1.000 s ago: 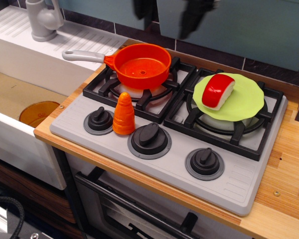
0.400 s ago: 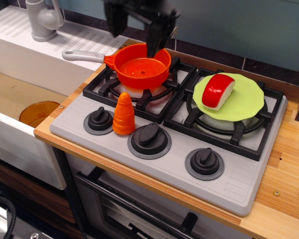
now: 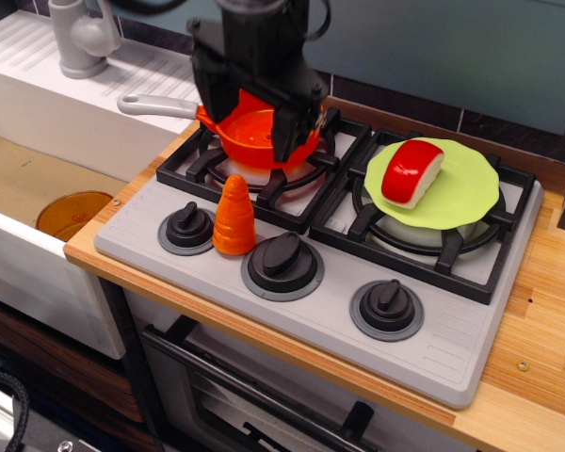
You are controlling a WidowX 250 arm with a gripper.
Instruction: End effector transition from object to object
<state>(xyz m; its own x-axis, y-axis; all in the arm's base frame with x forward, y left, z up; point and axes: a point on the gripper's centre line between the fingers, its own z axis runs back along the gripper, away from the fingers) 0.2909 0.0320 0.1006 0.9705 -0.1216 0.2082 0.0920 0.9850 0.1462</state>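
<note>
Nearest edge: pale wooden tabletop [image 3: 537,358], visible grain, carrying a grey plastic toy stove [image 3: 292,311] with a ribbed lip at its right front.

Three round black knobs [image 3: 284,263] in grey collars along the stove front, each with a raised bar grip.

Orange carrot [image 3: 234,216], a ridged cone standing upright between the left and middle knobs, just at 6 o'clock of the left burner.

Right burner: black square grate [image 3: 508,273] under a thin lime-green plate [image 3: 466,188] with a wavy rim. On it lies a glossy red-topped, white-bottomed block [image 3: 411,173], rounded like a sushi piece, tilted slightly.

Left burner: shiny orange pan [image 3: 254,137], round and shallow, with a grey handle [image 3: 158,105] pointing toward 9 o'clock.

The hand [image 3: 248,121] hangs directly over the pan, black boxy body, two dark tapering fingers [image 3: 284,132] pointing down, tips spread apart with orange pan showing between them; it grips nothing. Whether the fingertips touch the pan rim is hard to judge from this angle.

Far left, at 10 o'clock: white ribbed sink surround [image 3: 66,94], grey faucet [image 3: 80,38]. An amber disc [image 3: 72,213] lies in the basin.
</note>
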